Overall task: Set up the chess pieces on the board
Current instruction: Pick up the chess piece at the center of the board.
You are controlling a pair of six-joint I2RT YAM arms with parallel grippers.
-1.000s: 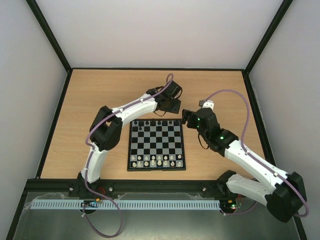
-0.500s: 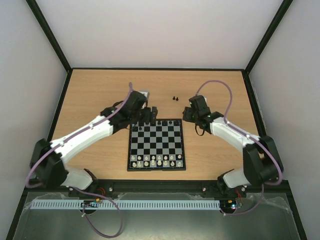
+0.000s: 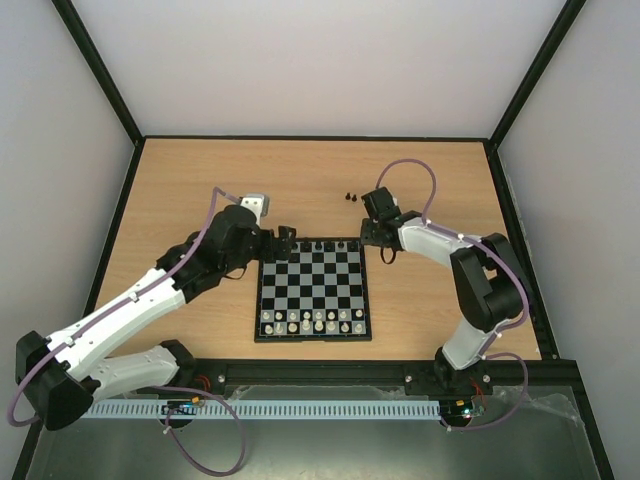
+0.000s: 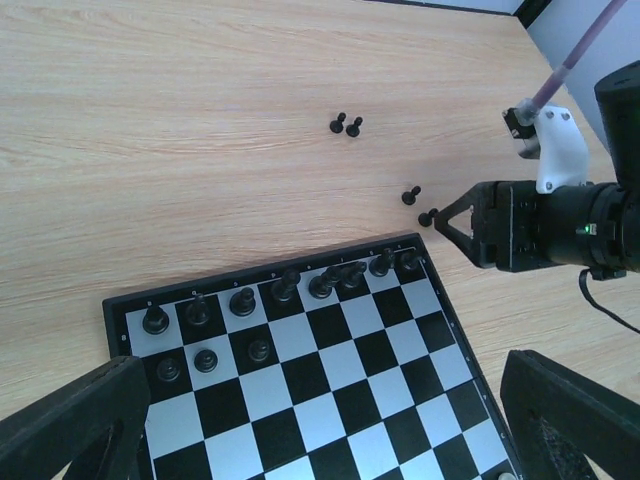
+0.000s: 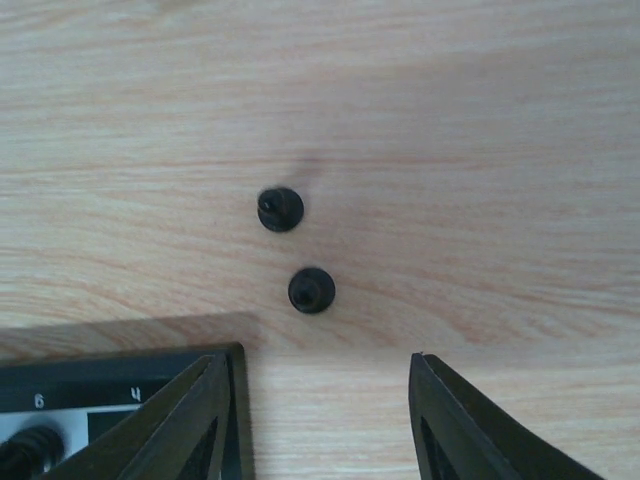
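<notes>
Where the top view looks down, the board (image 3: 313, 285) lies on the table (image 3: 180, 200) between the arms. The left gripper (image 3: 287, 240) sits at its far left corner, the right gripper (image 3: 372, 235) at its far right. White pieces (image 3: 312, 322) line the near edge.

In the left wrist view, the left jaws stand wide and empty. Black pieces (image 4: 243, 300) fill the far row, three pawns (image 4: 206, 360) stand on the next, and four loose pieces (image 4: 353, 127) lie on the wood.

In the right wrist view, the right jaws are parted and hold nothing, with two loose pieces just beyond them.

on the black border of the board (image 5: 190, 365), lower left in the right wrist view, pale marks resembling "6" and "4".
</notes>
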